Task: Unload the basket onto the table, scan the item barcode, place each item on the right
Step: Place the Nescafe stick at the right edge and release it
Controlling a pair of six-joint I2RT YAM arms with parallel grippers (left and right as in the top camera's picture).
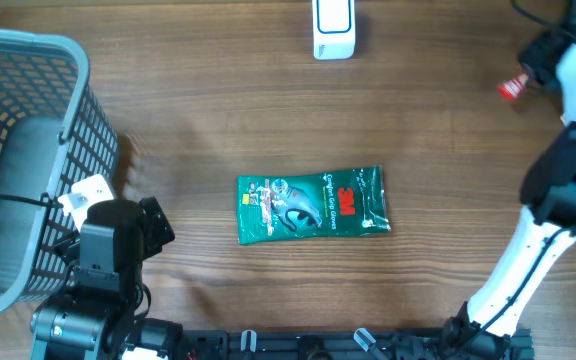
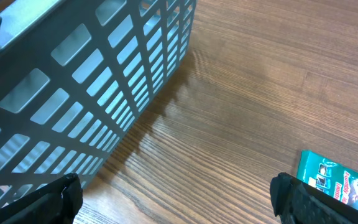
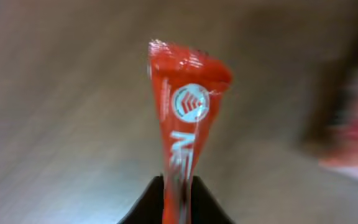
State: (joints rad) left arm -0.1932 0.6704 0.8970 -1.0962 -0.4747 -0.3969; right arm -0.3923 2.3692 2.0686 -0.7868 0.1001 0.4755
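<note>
one red packet (image 3: 188,106) pinched upright in the right hand (image 3: 178,186)
held off to the scanner's (image 1: 333,28) right, just being let go; left hand (image 2: 176,198) spread, idle by the basket (image 2: 73,81); green pouch (image 1: 313,205) flat on the bench (image 1: 218,100).

Mock shop checkout on robot test bench — wood-grain table (image 1: 218,110), grey plastic shopping basket (image 1: 93,130) at one end, white barcode scanner (image 1: 334,28) (far edge), packaged goods: green 3M packet (image 1: 313,204), red sachet (image 3: 185,118). Robot arms (image 1: 533,245) at near edge — lab rig.
</note>
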